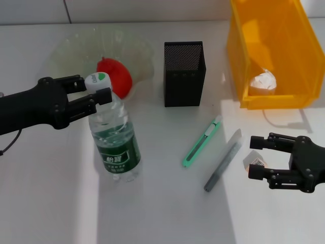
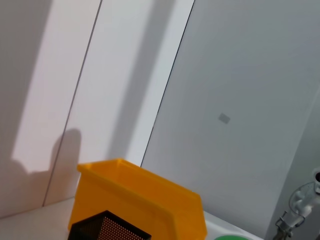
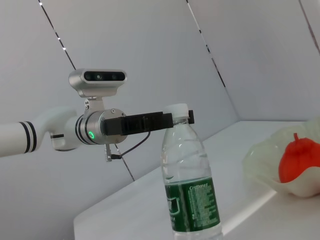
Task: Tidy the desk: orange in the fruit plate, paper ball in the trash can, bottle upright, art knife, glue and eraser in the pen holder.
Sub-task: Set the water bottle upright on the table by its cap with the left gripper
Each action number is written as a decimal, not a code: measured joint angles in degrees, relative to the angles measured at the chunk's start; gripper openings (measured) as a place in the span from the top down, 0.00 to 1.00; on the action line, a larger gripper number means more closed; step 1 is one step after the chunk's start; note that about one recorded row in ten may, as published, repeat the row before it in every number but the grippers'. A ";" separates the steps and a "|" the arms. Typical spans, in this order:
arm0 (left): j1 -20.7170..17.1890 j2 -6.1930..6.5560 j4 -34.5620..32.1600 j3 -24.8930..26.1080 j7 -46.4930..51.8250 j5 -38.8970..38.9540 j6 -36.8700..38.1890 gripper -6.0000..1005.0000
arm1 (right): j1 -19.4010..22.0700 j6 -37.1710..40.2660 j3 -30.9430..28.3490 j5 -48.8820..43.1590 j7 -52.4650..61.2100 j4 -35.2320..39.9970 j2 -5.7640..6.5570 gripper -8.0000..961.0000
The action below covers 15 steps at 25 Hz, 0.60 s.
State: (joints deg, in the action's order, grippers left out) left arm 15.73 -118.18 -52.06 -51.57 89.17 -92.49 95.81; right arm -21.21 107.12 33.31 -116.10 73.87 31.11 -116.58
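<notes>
Open tabletop: the whole near edge and near-left corner, plus a bare lane between the upright bottle and the green art knife. Obstructions toward the far edge: fruit plate at far left, black mesh pen holder mid-table, yellow bin filling the far-right corner. Passage between pen holder and bin is narrow; the left gripper at the bottle cap blocks approach from the left edge, and the grey glue stick and eraser clutter the right side beside the right gripper.
</notes>
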 joint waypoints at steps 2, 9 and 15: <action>0.12 0.18 3.79 3.69 -6.53 -0.01 1.99 0.57 | -0.35 0.06 0.18 -0.23 0.00 0.00 -0.29 0.16; 0.09 0.99 9.69 7.20 -17.81 -0.07 3.67 0.57 | -1.08 0.16 0.19 -0.52 0.04 0.00 -0.61 0.16; -0.02 0.87 14.46 10.07 -28.47 0.11 4.10 0.57 | -1.39 -0.32 0.17 -0.56 -0.22 -0.45 -0.94 0.16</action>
State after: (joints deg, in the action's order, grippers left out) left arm 15.71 -117.31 -37.61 -41.50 60.70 -92.38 99.91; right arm -22.59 106.81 33.48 -116.66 73.65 30.66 -117.52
